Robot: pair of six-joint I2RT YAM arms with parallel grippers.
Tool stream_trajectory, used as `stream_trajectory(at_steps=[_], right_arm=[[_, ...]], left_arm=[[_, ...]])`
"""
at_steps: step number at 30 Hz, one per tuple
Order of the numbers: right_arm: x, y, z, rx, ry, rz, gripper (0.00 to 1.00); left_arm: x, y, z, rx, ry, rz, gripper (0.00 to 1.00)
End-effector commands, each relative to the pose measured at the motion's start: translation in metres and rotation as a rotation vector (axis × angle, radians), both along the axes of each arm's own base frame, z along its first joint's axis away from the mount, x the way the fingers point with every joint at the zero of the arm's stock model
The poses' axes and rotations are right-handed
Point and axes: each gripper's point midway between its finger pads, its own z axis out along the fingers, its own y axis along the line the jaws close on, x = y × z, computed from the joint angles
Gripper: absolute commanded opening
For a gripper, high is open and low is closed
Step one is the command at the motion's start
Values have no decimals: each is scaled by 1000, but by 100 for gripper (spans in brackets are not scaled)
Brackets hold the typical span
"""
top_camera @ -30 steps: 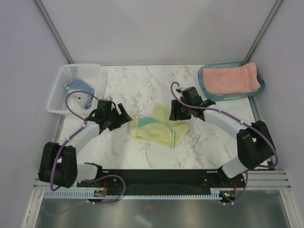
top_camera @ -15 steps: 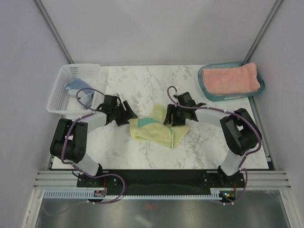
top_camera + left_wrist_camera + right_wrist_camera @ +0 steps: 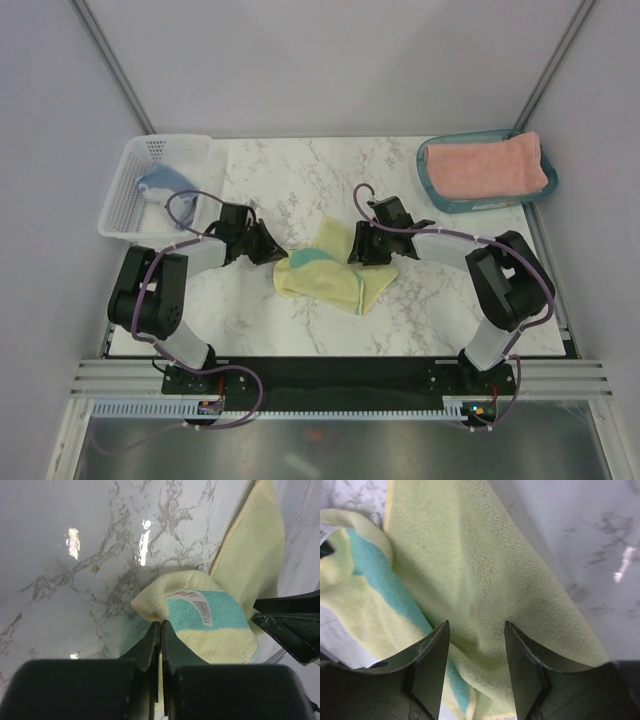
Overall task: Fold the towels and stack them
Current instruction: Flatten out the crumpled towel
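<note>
The left fingers have slid in and pinched the pale-yellow towel by its corner; the right fingers have edged further over it.

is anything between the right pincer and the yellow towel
Nothing visible. The right pincer hangs open directly over the yellow towel, with only bare cloth below its jaws. The left pincer is shut on the towel's teal-patched corner, off to one side.

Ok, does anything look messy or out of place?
The yellow towel lies rumpled and skewed mid-table, one corner curled over, showing the teal patch. The pink towel sits folded neatly in its tray.
</note>
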Motion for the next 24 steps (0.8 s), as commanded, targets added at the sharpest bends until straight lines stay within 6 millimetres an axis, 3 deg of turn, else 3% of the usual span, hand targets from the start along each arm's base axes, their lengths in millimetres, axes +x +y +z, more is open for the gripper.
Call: stream_trajectory(at_steps=[1, 5, 9, 13, 16, 19, 24], right_arm=[[12, -33, 11, -182, -93, -55, 56], [10, -36, 32, -182, -140, -33, 54], [9, -20, 72, -78, -219, 38, 56], [4, -3, 90, 25, -244, 97, 64], [-5, 9, 85, 96, -228, 143, 65], [-10, 5, 69, 81, -206, 149, 65], [-18, 11, 50, 96, -153, 197, 63]], left_arm=[[-2, -9, 34, -44, -86, -53, 2], [-12, -8, 65, -26, -169, -76, 2], [-28, -12, 79, -23, -229, -124, 2], [-51, -16, 79, -33, -239, -189, 2], [-77, -21, 73, -53, -220, -246, 2], [-105, -30, 73, -93, -242, -324, 2], [-133, -41, 77, -170, -223, -377, 2]])
